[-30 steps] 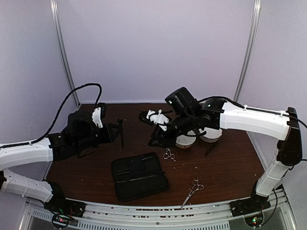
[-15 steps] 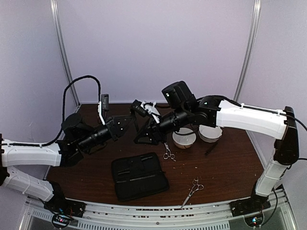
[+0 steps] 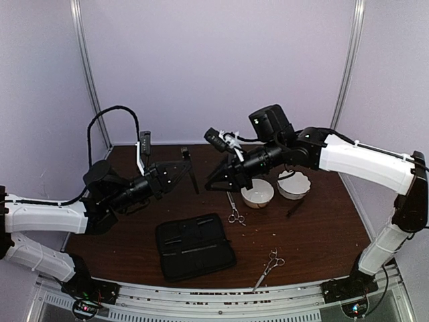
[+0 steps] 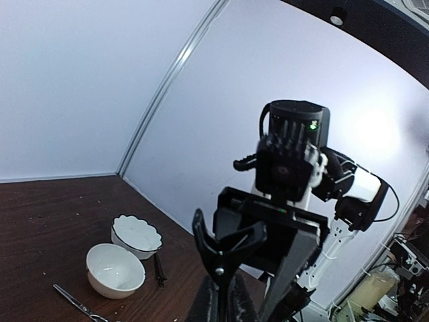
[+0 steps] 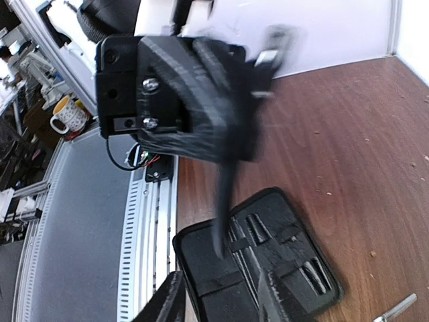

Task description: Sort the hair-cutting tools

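Pinching the thin dark stick tool (image 3: 194, 182) aloft, my left jaws were clamped on it and my right jaws stood apart nearby. It looked light, stiff and slippery, best taken mid-shaft. Scissors (image 3: 234, 216) lay on the bench (image 3: 322, 231).

You'll find the case (image 3: 195, 247) at the near middle of the table (image 3: 322, 235), with one pair of scissors (image 3: 234, 216) just behind its right corner and the second scissors (image 3: 269, 265) to its right, by the front edge. Further back on the right, the left bowl (image 3: 257, 195) and right bowl (image 3: 295, 186) sit side by side, with a stick tool (image 3: 293, 209) lying just before the right one. The left gripper (image 3: 182, 166) holds another stick (image 3: 193, 180) above the table, behind the case.
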Robot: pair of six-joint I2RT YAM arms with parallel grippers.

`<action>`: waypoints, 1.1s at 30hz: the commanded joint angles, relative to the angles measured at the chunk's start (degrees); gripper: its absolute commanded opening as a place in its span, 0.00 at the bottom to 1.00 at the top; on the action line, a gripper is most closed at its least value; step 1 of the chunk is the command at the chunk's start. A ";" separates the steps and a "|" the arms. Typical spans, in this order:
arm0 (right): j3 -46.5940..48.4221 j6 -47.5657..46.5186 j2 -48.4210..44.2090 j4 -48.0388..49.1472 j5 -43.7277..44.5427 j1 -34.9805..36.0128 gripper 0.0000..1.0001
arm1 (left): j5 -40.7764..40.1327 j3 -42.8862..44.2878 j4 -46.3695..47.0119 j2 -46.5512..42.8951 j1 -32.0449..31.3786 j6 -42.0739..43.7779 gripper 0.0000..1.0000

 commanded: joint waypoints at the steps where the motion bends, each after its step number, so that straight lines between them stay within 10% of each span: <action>1: -2.68 -3.25 -4.70 0.43 2.12 -1.44 0.42 | 4.58 -0.14 5.98 -0.74 -0.38 -0.87 0.00; 23: -3.69 -0.85 -1.30 4.98 -11.49 0.51 0.36 | 6.98 0.58 17.15 5.15 -1.44 -3.74 0.00; 33: -3.44 0.80 -1.03 7.24 -10.93 0.49 0.11 | 7.02 0.54 19.77 6.44 -1.44 -4.53 0.00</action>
